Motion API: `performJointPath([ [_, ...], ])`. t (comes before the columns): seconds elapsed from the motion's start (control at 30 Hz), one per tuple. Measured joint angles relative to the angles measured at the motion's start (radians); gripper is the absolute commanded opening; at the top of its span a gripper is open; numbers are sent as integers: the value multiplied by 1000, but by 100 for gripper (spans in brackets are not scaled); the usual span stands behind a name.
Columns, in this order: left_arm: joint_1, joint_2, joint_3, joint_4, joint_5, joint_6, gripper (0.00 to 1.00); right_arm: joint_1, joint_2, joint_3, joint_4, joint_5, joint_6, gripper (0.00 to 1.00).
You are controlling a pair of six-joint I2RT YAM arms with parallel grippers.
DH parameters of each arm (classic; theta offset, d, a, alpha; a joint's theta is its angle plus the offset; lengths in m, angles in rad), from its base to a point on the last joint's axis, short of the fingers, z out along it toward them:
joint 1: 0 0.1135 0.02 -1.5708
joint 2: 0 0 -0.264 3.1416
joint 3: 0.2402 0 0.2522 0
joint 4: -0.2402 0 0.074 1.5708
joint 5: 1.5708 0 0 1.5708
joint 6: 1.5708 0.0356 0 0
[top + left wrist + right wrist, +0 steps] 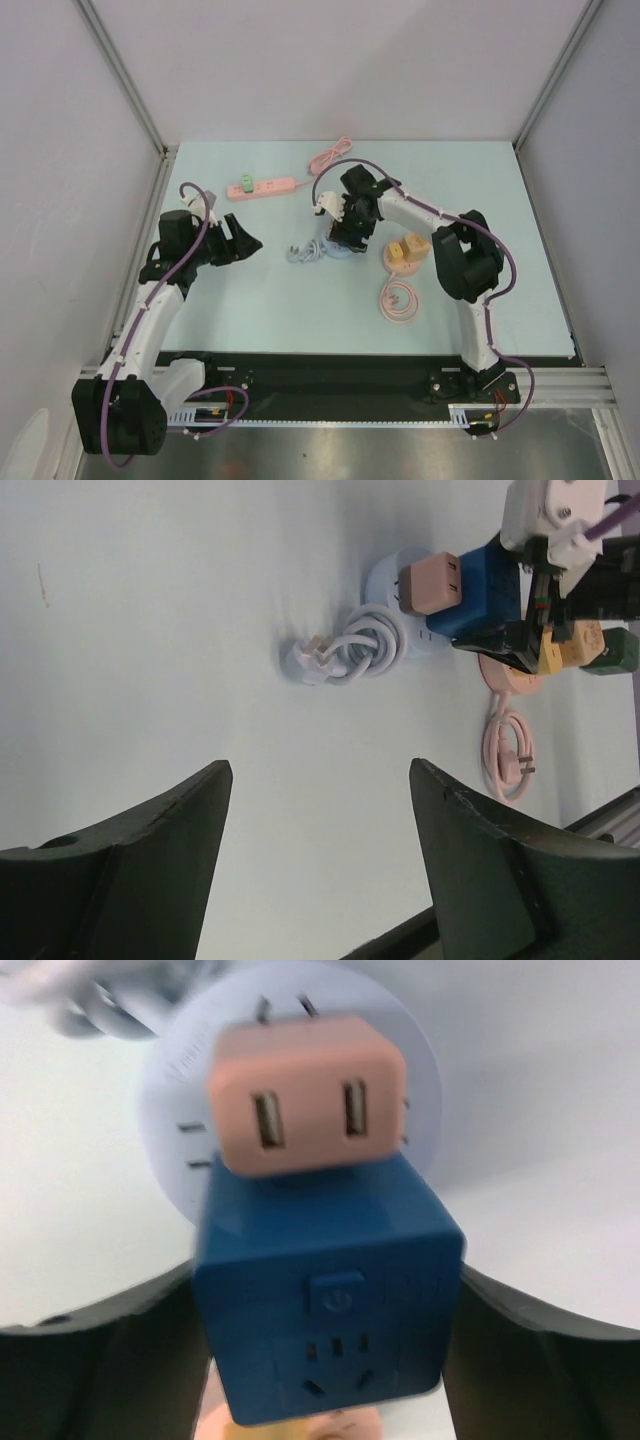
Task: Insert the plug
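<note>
A: Which marking is legible?
B: A power symbol on the square button (335, 1295) of the blue cube socket (300, 1230), a smooth plastic block with slot openings below it.
A: And the plug?
B: The pink adapter (305, 1095), rounded, with two USB ports, sits at the cube's upper edge, before the round white socket (420, 1080). Whether it is seated cannot be told.
A: The grippers?
B: The right gripper (328, 1280) flanks the cube; a firm grip cannot be confirmed. The left gripper (320, 780) stands wide, holding nothing, over the table (150, 680).

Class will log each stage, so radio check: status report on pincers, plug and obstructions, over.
Left pincer open, empty. Right pincer straddles blue cube adapter, grip unclear. Cube, pink charger beside it, over round white socket. Beside it, white coiled cable, not blocking.
</note>
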Motion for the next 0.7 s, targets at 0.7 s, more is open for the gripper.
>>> performJointPath([
  [0.7,-122,0,0,12,69,66,78,-80,-696,-349,339,98,521,100],
])
